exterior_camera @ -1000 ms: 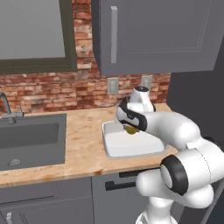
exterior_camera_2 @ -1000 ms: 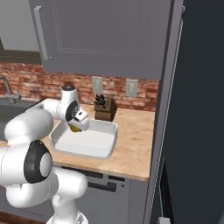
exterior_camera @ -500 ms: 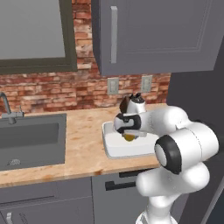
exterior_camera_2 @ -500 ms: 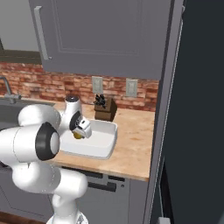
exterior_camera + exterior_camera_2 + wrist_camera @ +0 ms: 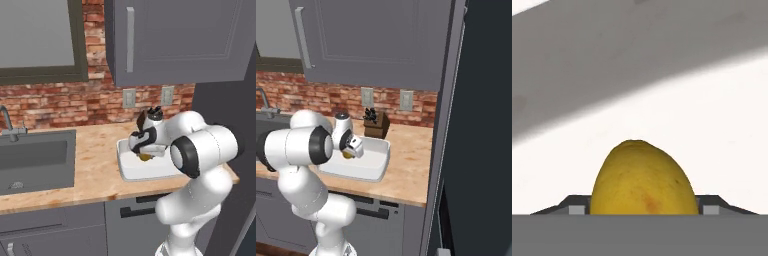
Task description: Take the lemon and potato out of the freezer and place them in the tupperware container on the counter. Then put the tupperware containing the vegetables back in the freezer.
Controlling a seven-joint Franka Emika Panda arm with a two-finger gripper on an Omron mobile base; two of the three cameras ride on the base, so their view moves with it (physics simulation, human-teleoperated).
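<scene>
Change: we see the arm folded lower than a second ago, the gripper [image 5: 144, 154] down inside the tupperware container [image 5: 131, 170].
Potato [image 5: 643, 181]: clamped between the fingers, just above the tub's white floor on the counter [image 5: 95, 172].
Axis: its long axis runs straight out from the fingers.

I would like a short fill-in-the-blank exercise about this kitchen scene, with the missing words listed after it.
1. The gripper hangs over the white ____ container.
2. The yellow-tan thing between its fingers is the ____.
3. The tupperware container rests on the beige ____.
4. The wall behind the counter is made of red ____.

Missing words: tupperware; potato; counter; brick
</scene>
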